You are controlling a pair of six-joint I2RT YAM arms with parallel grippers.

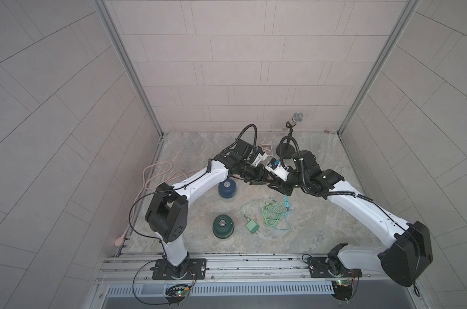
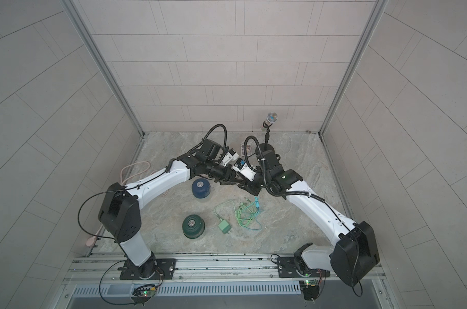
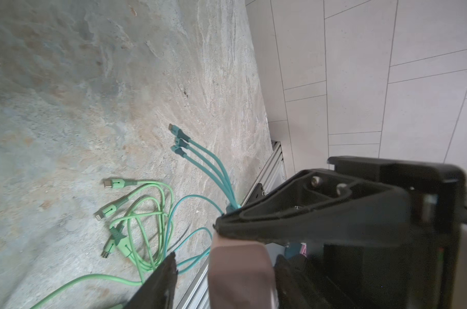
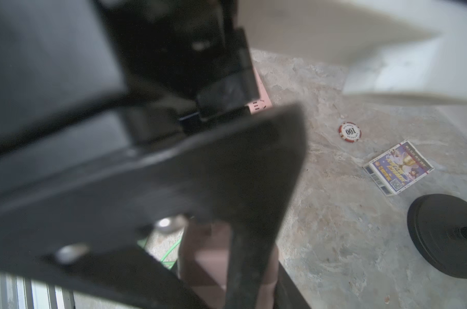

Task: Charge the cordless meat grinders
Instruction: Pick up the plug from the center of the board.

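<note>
Left jaws stand apart around a pink adapter (image 3: pixel 240 267); right jaws clamp it. A teal cable (image 3: pixel 213 166) lies on the table below them. In a top view, lower left of them on the surface (image 1: pixel 320 227), sits the blue grinder (image 1: pixel 227 188), with the green grinder (image 1: pixel 223 226) below it.

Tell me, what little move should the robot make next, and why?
Probably close the left fingers onto the pink block: it sits between them with a gap on one side, a teal cable lying on the table below it. The blue grinder and green grinder stand uncabled.
</note>
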